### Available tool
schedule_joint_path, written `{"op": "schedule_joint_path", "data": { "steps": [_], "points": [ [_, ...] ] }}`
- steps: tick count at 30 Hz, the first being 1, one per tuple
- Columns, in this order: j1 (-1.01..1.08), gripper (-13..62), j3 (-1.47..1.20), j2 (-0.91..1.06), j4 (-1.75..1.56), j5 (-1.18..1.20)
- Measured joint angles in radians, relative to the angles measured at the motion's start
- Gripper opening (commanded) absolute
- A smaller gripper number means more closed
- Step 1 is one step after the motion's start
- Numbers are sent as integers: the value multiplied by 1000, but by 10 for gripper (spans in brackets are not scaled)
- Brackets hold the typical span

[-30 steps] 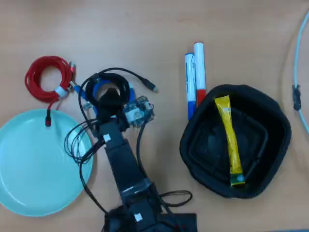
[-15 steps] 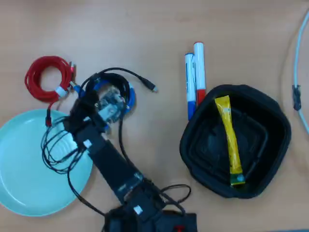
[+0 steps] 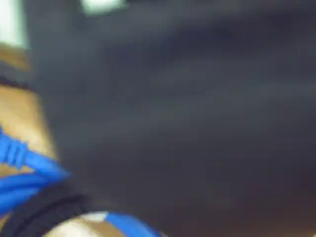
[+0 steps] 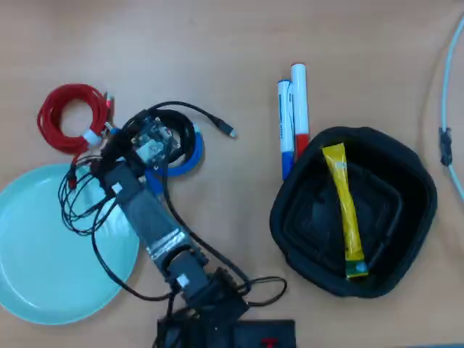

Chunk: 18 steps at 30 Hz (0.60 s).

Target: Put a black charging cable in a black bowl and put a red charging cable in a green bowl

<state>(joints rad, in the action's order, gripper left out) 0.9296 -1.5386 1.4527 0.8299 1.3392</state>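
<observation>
Black charging cable (image 4: pixel 190 116) lies half-hidden under the arm; the pincer's state cannot be told.

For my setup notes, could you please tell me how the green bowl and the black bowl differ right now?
The green bowl is round, shallow and plate-like; the black bowl is deep and rounded-square with a thick rim. The green bowl holds no loose item, though the arm's wires hang over its right edge; the black bowl holds a yellow sachet. Neither holds a charging cable yet.
</observation>
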Motion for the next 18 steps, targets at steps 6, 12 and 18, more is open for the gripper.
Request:
{"op": "schedule_joint_path", "data": {
  "steps": [6,12,18],
  "points": [
    [55,461,-95,-17,-23,97],
    [77,461,-160,-17,-72,98],
    [86,461,-169,-17,-98,98]
  ]
}}
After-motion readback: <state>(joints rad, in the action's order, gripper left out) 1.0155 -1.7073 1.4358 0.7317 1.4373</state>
